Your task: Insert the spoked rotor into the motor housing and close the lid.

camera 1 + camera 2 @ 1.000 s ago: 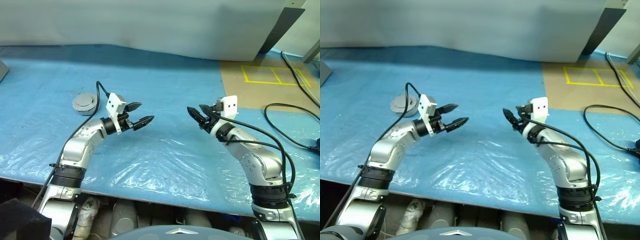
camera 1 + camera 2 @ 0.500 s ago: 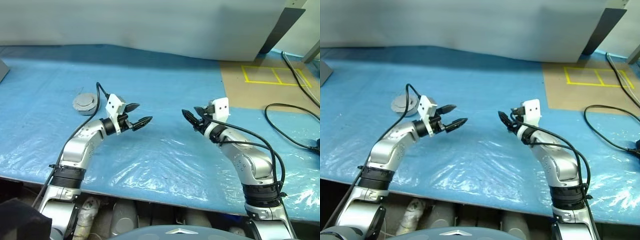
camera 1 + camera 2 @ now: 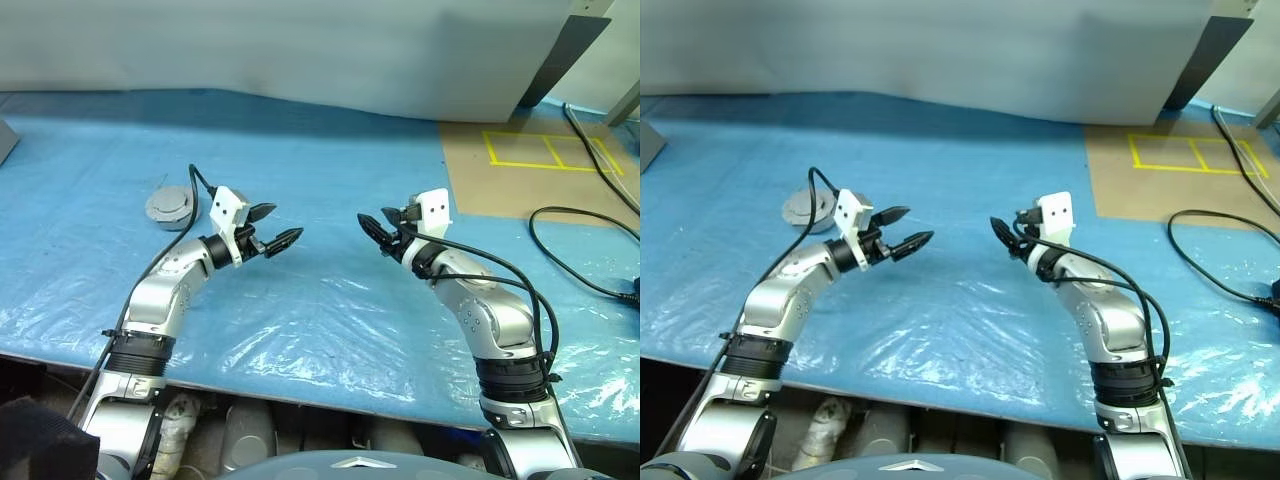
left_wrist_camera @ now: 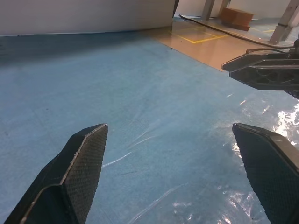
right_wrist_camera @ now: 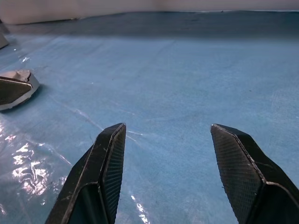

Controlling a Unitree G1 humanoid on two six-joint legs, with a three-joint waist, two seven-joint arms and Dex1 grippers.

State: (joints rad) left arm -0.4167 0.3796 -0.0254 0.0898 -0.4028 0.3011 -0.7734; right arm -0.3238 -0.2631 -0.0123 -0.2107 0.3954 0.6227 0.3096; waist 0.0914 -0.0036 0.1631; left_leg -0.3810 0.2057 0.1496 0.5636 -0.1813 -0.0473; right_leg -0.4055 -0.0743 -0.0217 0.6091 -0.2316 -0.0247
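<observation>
The closed grey motor housing (image 3: pixel 168 207) lies on the blue bench (image 3: pixel 330 170); the left fingers (image 3: pixel 268 232) hover spread and empty just beside it; the right fingers (image 3: pixel 381 229), parted and empty, hover farther off.

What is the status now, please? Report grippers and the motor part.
Left gripper open, empty, above the table. Right gripper open, empty, facing it. Grey motor housing closed, beyond left arm. Nothing in the way.

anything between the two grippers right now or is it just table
Just table. In the left eye view the left gripper and right gripper face each other, both with open fingers, and between them lies bare blue sheet under clear plastic.
</observation>
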